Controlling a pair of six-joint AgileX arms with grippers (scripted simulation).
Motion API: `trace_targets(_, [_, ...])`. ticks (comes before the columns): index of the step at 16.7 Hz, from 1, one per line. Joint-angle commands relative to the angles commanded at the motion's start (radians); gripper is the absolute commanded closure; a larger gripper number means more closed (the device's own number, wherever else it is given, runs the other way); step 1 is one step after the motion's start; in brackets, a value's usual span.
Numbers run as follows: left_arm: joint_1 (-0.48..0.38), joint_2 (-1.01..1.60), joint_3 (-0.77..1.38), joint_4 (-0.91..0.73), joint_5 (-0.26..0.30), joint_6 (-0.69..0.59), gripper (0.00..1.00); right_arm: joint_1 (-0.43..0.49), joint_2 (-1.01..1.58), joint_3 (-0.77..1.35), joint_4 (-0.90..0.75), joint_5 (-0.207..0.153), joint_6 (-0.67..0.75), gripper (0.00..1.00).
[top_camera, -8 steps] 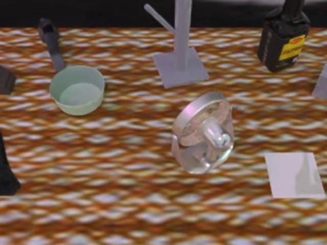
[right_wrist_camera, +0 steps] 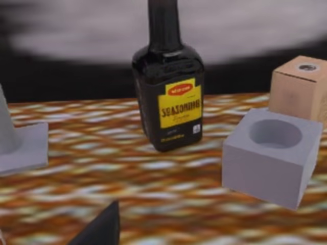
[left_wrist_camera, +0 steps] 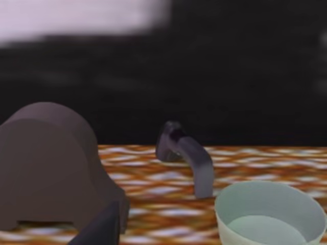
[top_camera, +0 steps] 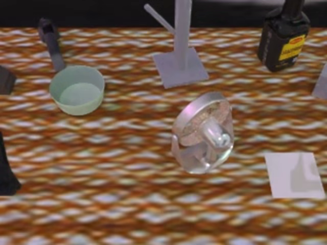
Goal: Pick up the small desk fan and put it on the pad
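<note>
One of each — shiny silver round desk fan (top_camera: 203, 139), pale square pad (top_camera: 288, 176), mint-green scoop (top_camera: 76, 90), grey post base (top_camera: 180, 68), dark seasoning bottle (top_camera: 283, 38), grey hollowed cube (right_wrist_camera: 271, 153), tan wooden block (right_wrist_camera: 299, 88).

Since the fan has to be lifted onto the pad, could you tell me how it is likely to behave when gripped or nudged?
The small desk fan looks glossy and smooth, so a claw may slip on it. Its round cage leans tilted on the table, so a nudge would probably rock or roll it. The thin-looking translucent shell suggests it is light and perhaps fragile.
</note>
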Motion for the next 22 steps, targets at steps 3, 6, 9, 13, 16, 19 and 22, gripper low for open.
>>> trace_targets(3, [0.000, 0.000, 0.000, 0.000, 0.000, 0.000, 0.00, 0.044, 0.178, 0.145, -0.135, 0.011, 0.083, 0.00])
trace_targets(6, [0.000, 0.000, 0.000, 0.000, 0.000, 0.000, 0.00, 0.097, 0.400, 0.333, -0.300, 0.024, 0.192, 0.00])
trace_targets(9, [0.000, 0.000, 0.000, 0.000, 0.000, 0.000, 0.00, 0.157, 0.651, 0.563, -0.484, 0.037, 0.326, 0.00])
trace_targets(13, [0.000, 0.000, 0.000, 0.000, 0.000, 0.000, 0.00, 0.243, 1.011, 0.919, -0.739, 0.050, 0.537, 0.00])
trace_targets(16, [0.000, 0.000, 0.000, 0.000, 0.000, 0.000, 0.00, 0.307, 1.285, 1.204, -0.926, 0.055, 0.714, 0.00])
trace_targets(19, [0.000, 0.000, 0.000, 0.000, 0.000, 0.000, 0.00, 0.366, 1.548, 1.490, -1.096, 0.055, 0.897, 0.00])
trace_targets(22, [0.000, 0.000, 0.000, 0.000, 0.000, 0.000, 0.00, 0.420, 1.786, 1.764, -1.245, 0.049, 1.079, 0.00])
